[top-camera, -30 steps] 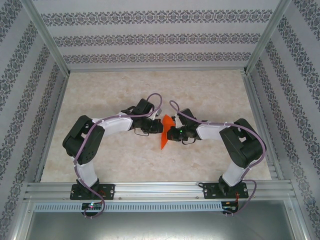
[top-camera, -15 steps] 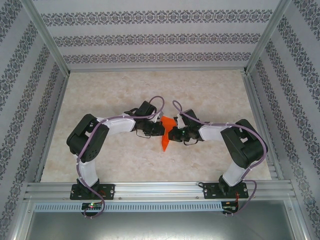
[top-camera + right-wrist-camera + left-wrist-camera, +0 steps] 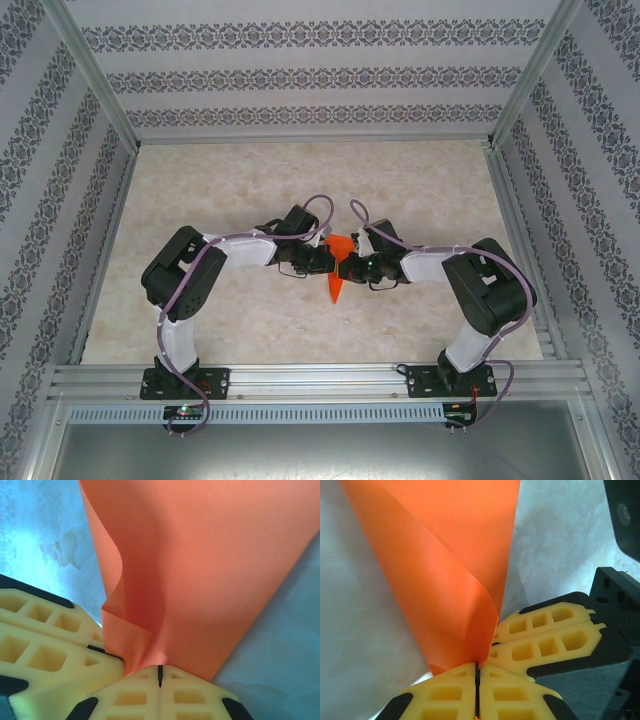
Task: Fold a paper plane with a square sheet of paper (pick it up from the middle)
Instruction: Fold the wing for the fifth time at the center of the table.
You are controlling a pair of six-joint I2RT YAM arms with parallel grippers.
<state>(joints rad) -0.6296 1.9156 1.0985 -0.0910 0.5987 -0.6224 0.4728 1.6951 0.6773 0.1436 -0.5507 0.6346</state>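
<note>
- The left tool [image 3: 325, 258] is nearly closed on the square sheet of paper [image 3: 337, 284]. In its wrist view the yellow fingers [image 3: 460, 677] have a narrow gap between them, with the orange sheet's narrow end nipped at their tips.
- The right tool [image 3: 347, 265] is closed tight on the same sheet, at the same spot. Its fingertips sit right against those of the left tool.
- The sheet is over the middle of the counter [image 3: 420, 180], between the two wrists, with a pointed end aimed toward the near edge.
- Close up, the paper curls over on itself like a cone, widening away from the pinch. The right wrist view shows a crumpled pleat just at the grip.
- Whether the sheet's point touches the counter cannot be told.
</note>
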